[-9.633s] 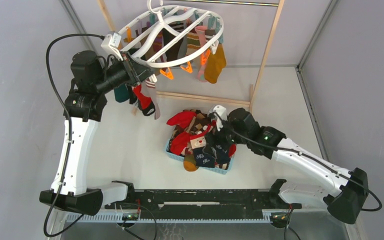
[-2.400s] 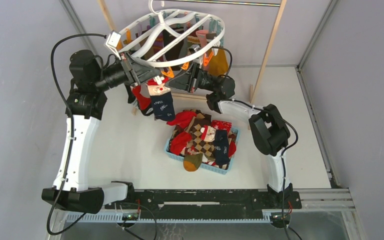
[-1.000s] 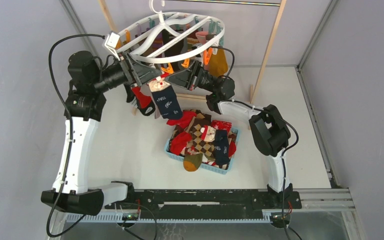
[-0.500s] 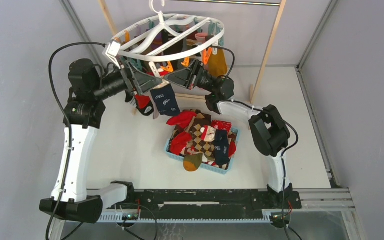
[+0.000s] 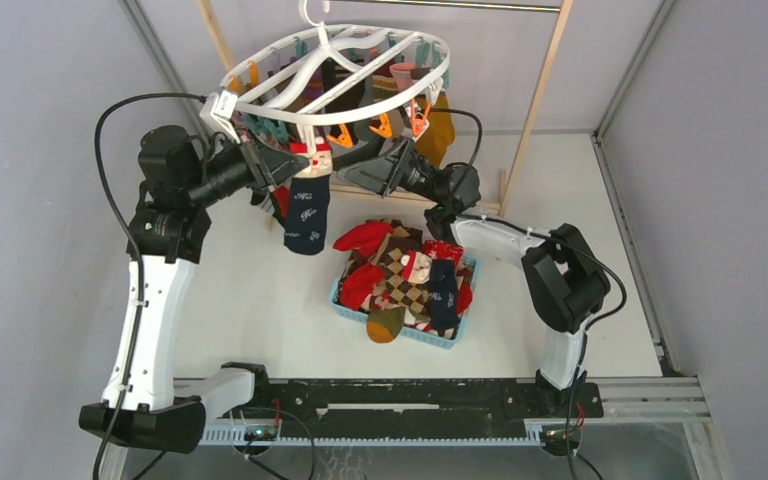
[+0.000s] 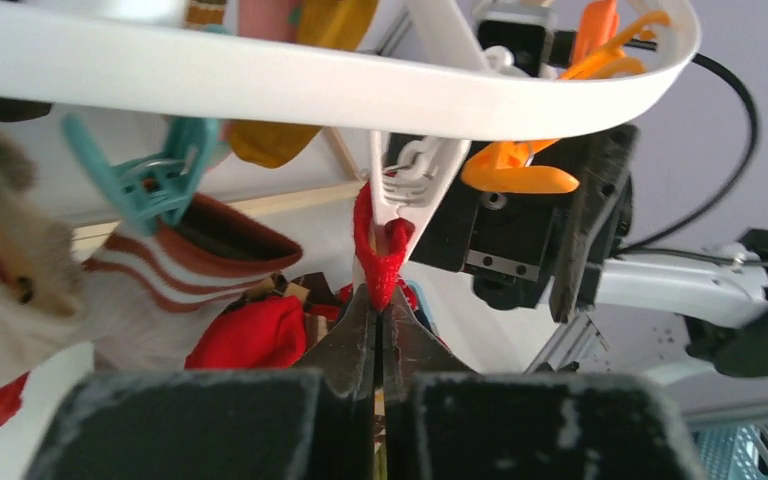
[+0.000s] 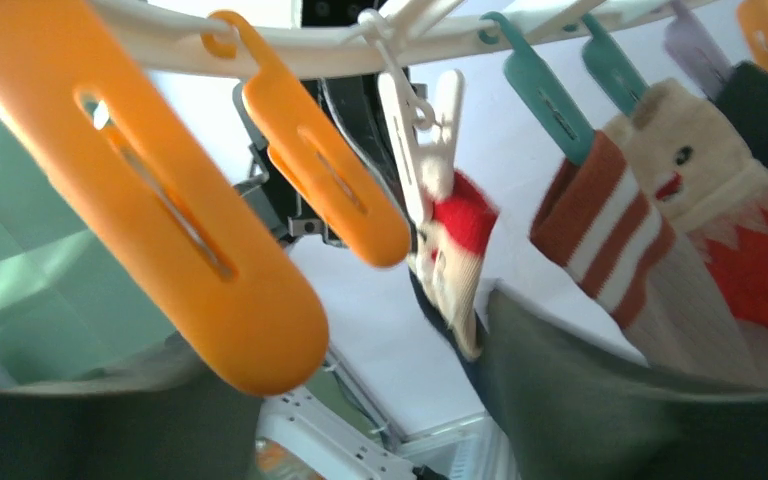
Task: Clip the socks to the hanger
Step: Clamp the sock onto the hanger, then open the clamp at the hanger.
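The white hanger [image 5: 432,72] hangs at the top with teal and orange clips. A navy sock [image 5: 305,212] with a red and cream cuff dangles from a white clip [image 6: 415,185] on the hanger's near rim [image 6: 360,95]. My left gripper [image 5: 280,168] is shut just left of it; in the left wrist view the left gripper [image 6: 377,305] pinches the red cuff [image 6: 372,232] with its tips, the fabric between the pads. My right gripper [image 5: 358,170] stands open to the right of the sock. In the right wrist view the right gripper [image 7: 330,335] holds nothing, and the sock [image 7: 455,250] hangs beyond.
A blue basket [image 5: 442,340] piled with more socks [image 5: 405,280] sits on the table below. Other socks hang on the hanger, among them a mustard one [image 5: 442,122] and a striped one [image 7: 600,225]. Light wooden poles [image 5: 538,95] frame the hanger.
My right gripper has let go of the sock and drawn back to the right. My left gripper has opened and then shut. The sock now hangs straight down from the clip.
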